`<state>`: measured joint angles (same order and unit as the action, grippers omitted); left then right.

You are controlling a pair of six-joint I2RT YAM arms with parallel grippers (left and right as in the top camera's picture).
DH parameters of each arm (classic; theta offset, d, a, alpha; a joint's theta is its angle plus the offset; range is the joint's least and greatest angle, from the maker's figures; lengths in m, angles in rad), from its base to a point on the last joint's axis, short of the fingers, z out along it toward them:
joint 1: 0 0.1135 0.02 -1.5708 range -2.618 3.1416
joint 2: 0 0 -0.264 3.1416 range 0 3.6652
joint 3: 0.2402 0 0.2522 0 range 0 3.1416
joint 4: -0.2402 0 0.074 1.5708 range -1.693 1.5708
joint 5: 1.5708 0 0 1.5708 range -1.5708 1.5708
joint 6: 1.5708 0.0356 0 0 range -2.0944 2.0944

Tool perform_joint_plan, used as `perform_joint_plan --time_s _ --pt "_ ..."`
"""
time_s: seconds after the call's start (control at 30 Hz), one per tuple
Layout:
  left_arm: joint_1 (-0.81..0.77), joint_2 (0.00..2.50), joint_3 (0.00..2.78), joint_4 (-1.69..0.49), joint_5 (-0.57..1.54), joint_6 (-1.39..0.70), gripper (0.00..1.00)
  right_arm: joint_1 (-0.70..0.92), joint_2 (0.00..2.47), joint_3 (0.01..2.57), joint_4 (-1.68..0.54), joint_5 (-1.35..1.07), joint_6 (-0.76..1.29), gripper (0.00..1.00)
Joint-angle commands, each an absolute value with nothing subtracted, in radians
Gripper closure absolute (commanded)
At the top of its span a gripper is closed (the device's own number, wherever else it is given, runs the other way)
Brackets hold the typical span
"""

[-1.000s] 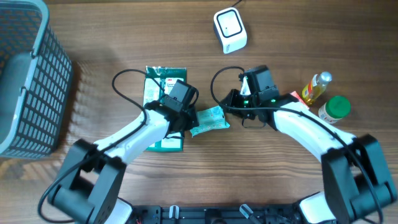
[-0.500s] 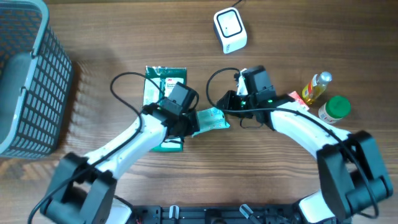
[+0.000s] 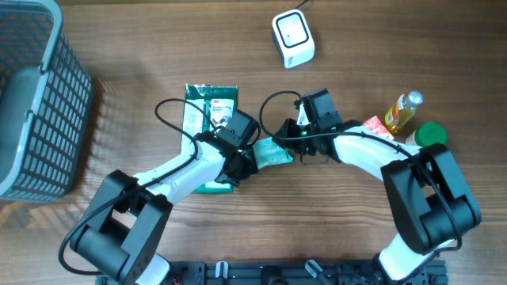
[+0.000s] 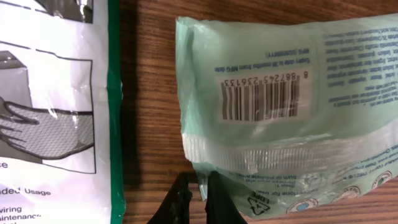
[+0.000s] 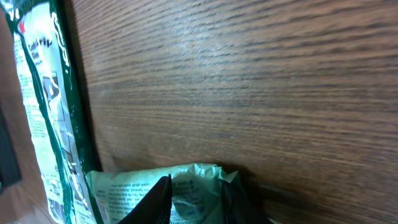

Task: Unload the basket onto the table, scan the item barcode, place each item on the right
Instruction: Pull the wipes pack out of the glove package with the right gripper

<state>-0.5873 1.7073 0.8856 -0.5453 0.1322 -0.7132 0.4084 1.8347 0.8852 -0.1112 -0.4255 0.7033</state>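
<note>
Left fingers [image 4: 179,202] pinch green packet [image 4: 280,62], right fingers [image 5: 160,198] are open at its edge, forearms [image 3: 178,168] converging

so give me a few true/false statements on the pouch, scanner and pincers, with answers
1. The pouch shows its barcode to the left wrist camera. True.
2. The scanner lies beside the basket. False: it sits at the table's far edge, well away from the basket.
3. The left pincer and the right pincer each pinch an edge of the pouch. False: only the left one does; the right one is open at the pouch's edge.
4. The green-capped jar is inside the basket. False: it stands on the table next to the yellow bottle.
</note>
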Motion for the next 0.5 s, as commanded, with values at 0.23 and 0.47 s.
perform_joint_plan --time_s 0.23,0.47 --pt "-0.498 1.481 0.901 -0.577 0.133 -0.688 0.92 0.342 1.66 0.886 -0.219 -0.559 0.594 0.54" --pt "-0.486 1.525 0.901 -0.535 0.102 -0.689 0.95 0.343 1.661 0.882 -0.356 -0.376 0.573 0.47"
